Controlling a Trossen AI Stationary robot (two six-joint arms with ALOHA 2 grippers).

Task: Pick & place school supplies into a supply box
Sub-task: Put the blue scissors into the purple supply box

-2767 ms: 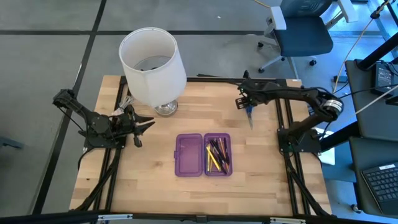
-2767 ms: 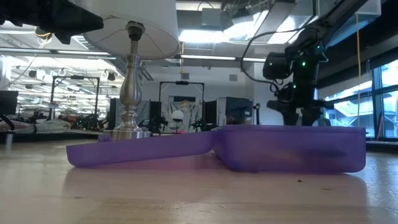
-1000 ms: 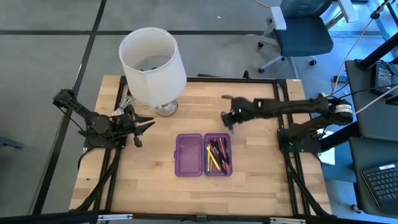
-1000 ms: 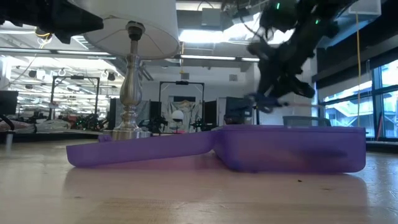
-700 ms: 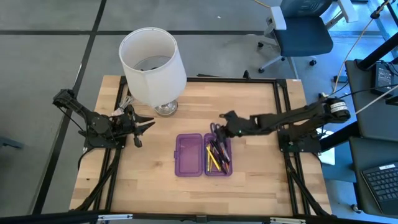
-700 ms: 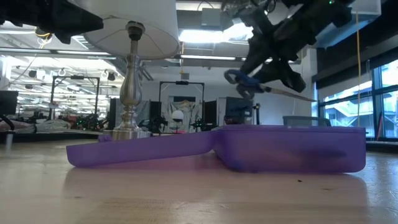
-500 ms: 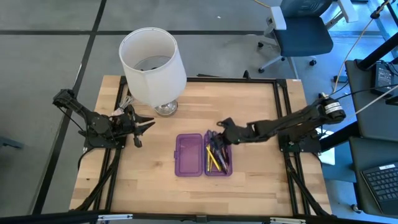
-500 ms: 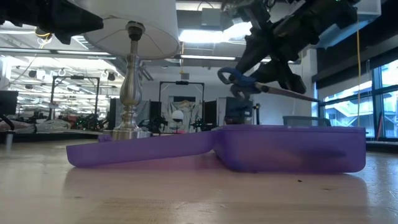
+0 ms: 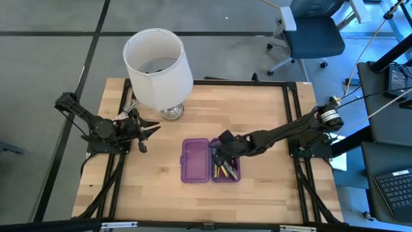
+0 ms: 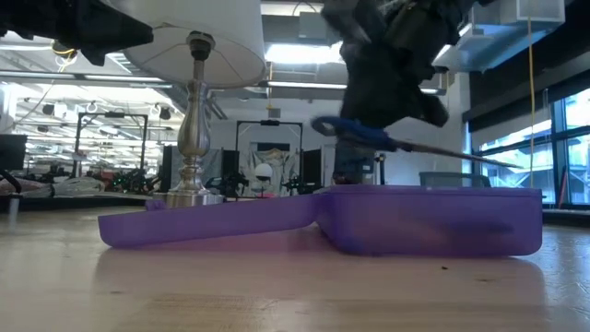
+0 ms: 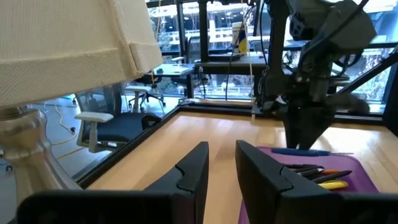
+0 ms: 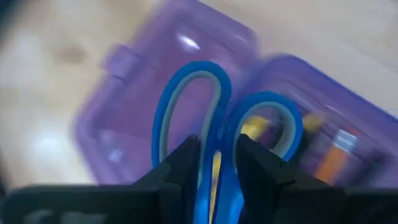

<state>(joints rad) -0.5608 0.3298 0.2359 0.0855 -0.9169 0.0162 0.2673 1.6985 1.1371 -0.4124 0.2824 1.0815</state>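
My right gripper (image 9: 222,147) hangs over the supply box (image 9: 196,160), shut on the blue-handled scissors (image 10: 369,134). The box is translucent purple and lies open on the table. Its right half holds black, yellow and orange pens (image 9: 223,169). In the low view the scissors float above the box wall (image 10: 433,221), handles to the left and blades (image 10: 461,152) trailing right. My left gripper (image 9: 151,127) waits at the table's left beside the lamp, its fingers (image 11: 193,168) a narrow gap apart with nothing between them. My right gripper pinches the scissors between its two fingers (image 12: 180,168) just behind the two blue handle loops, where they meet (image 12: 217,146). The fingers slant down from the table's right side. The scissors are lifted clear above the box and lie nearly level.
A lamp with a white shade (image 9: 158,67) and a metal foot (image 10: 189,194) stands at the far left of the table. Black frame rails (image 9: 296,122) run along both table sides. Bare wood lies in front of the box.
My right gripper has carried the scissors from the far right part of the table toward the near edge and a little left, coming over the box's right half. The wrist has rolled somewhat. The scissors have been lifted clear.
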